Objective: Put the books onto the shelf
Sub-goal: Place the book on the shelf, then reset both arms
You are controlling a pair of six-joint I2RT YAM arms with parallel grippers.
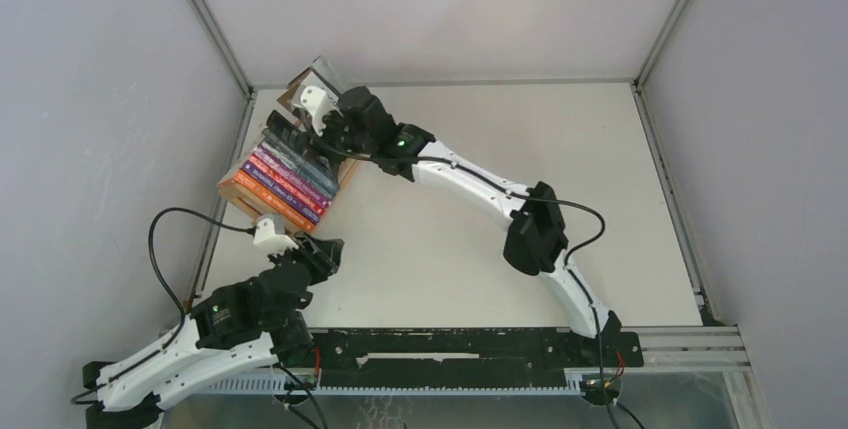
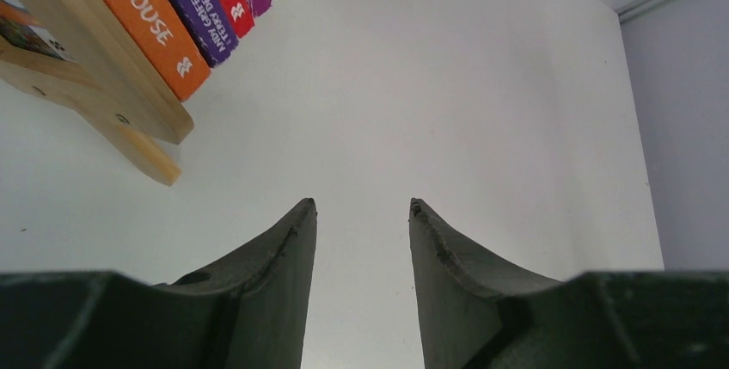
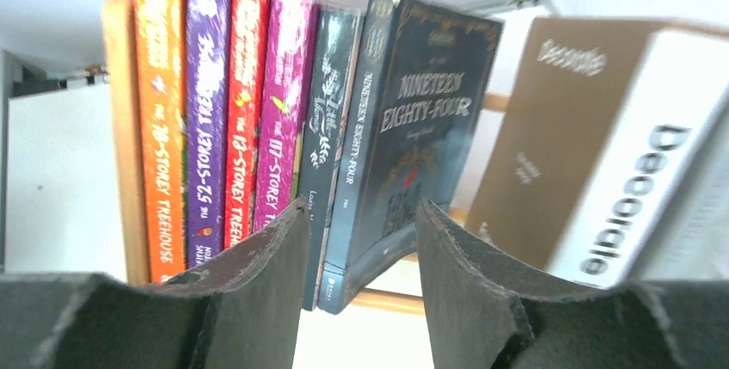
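Right wrist view: right fingers [image 3: 468, 287], spread like the empty left fingers [image 2: 275, 266], could snag the tilted dark blue book [image 3: 413, 128], toppling the leaning brown book [image 3: 533, 154].

Can read the orange book [image 2: 142, 16], and partly the blurred brown book [image 3: 533, 154].

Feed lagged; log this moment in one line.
left gripper: open, empty | right gripper: open at Nineteen Eighty-Four | shelf: six books in | brown book: tilted beside them
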